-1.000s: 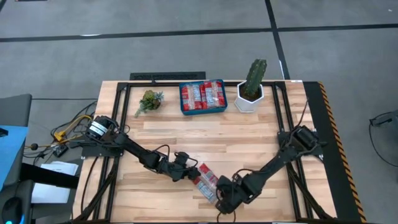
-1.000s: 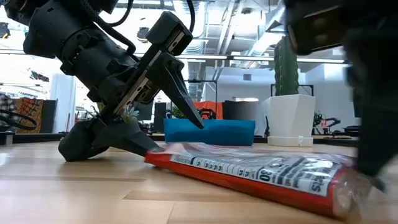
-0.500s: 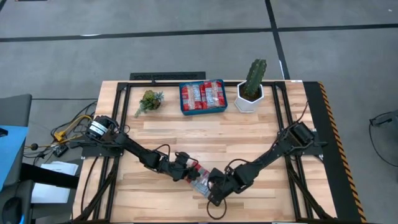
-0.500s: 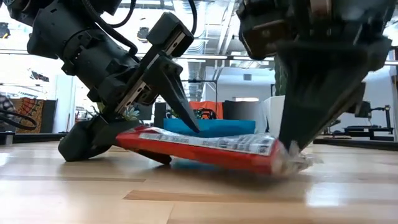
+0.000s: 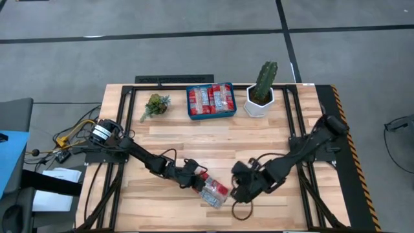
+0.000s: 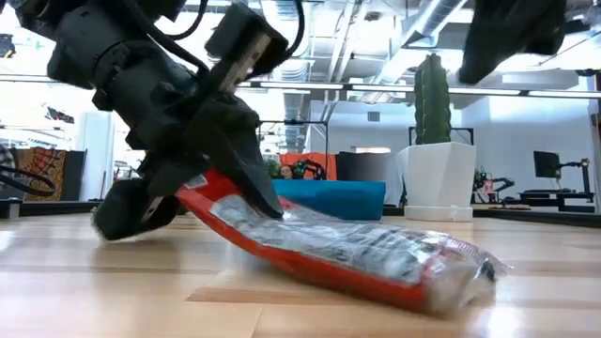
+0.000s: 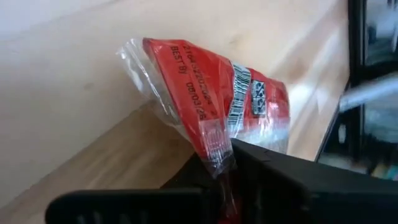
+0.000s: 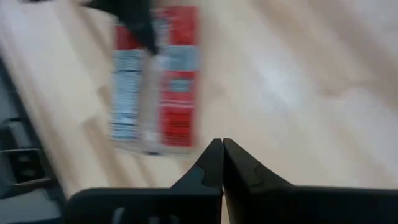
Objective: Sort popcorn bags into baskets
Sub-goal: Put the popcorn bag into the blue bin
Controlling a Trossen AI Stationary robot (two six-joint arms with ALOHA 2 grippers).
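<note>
One red popcorn bag lies near the table's front edge, between my two grippers. My left gripper is shut on the bag's left end. My right gripper hovers shut just right of the bag, above the table and touching nothing; in the right wrist view the bag lies beyond its tips. The blue basket stands at the far edge with several red bags inside. My left gripper pinches the bag's clear sealed end between its two fingers. The fingers slant down from the table's left side. That end is raised off the wood, and the bag tilts down to its other end, which rests on the table.
A white pot with a cactus stands right of the basket, and a small green plant left of it. Bare wood lies between the basket and the grippers. Black frame rails run along both table sides.
My right gripper pushed the bag toward the table's left edge into my left gripper's open jaws, then drew back right and rose. My left gripper has shut on the bag's left end. That end is now lifted while the right end rests on the table.
</note>
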